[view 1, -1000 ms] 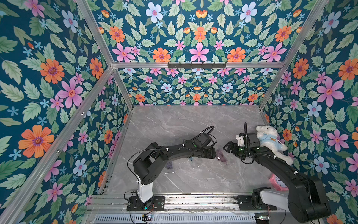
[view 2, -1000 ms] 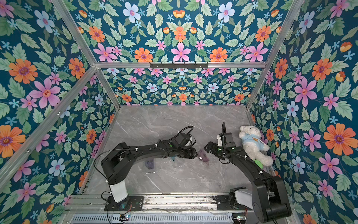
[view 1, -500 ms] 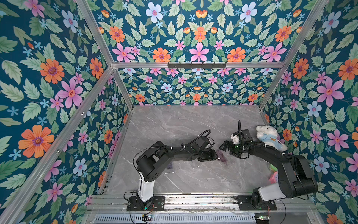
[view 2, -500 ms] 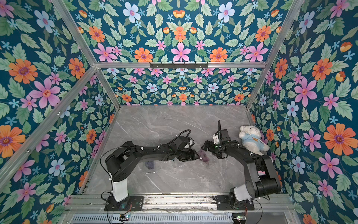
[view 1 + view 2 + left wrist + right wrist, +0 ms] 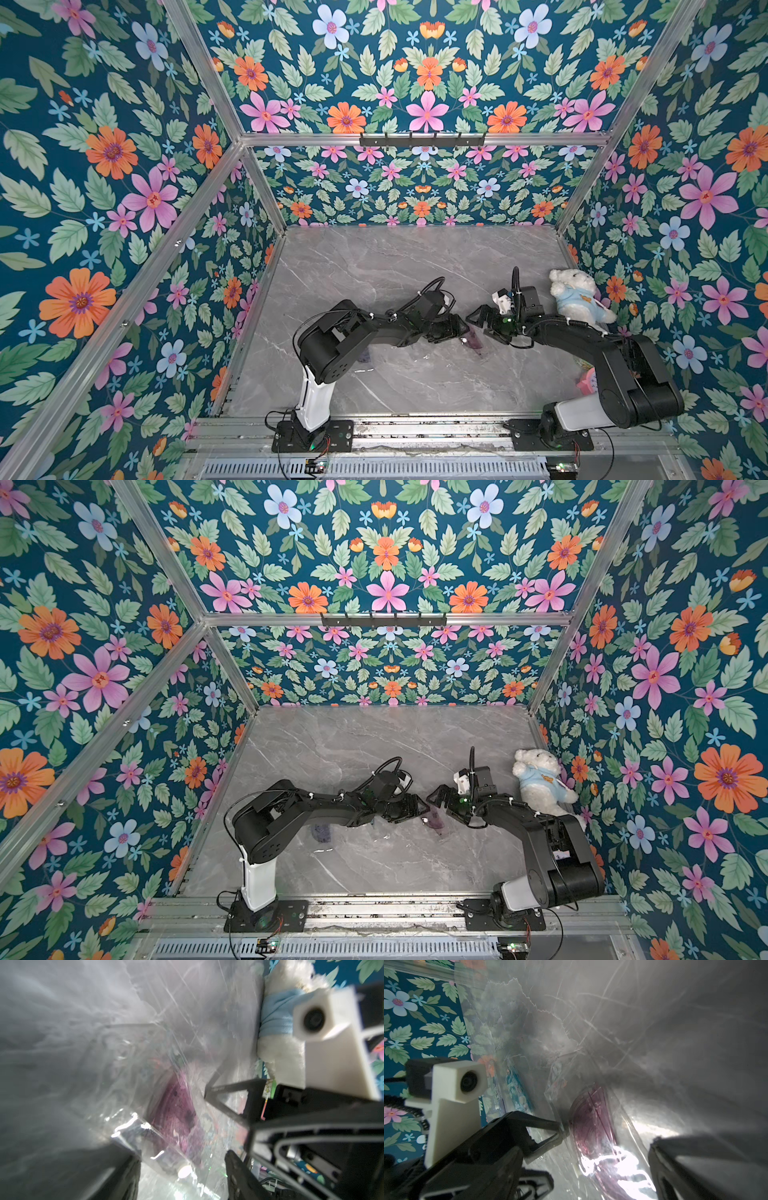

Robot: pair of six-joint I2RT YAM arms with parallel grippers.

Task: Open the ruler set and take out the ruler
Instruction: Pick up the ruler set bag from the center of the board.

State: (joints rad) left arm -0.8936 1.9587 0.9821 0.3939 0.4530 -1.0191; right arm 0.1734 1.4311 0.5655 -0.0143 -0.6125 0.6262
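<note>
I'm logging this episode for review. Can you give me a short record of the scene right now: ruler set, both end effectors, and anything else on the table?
ruler set: clear bag with purple pieces inside, on the table between the arms
left end effector: open, jaws astride the bag's end
right end effector: open wide, facing the left one across the bag
other: white teddy bear by the right-hand wall

- Ruler set pouch [image 5: 166, 1064]: clear, glossy, crinkled plastic film.
- Purple ruler [image 5: 591, 1126]: translucent, smooth plastic.
- Tabletop [image 5: 395, 257]: smooth, marble-look stone.
- Teddy bear [image 5: 577, 291]: fluffy plush.
- My left gripper [image 5: 459, 328]: matt black plastic.
</note>
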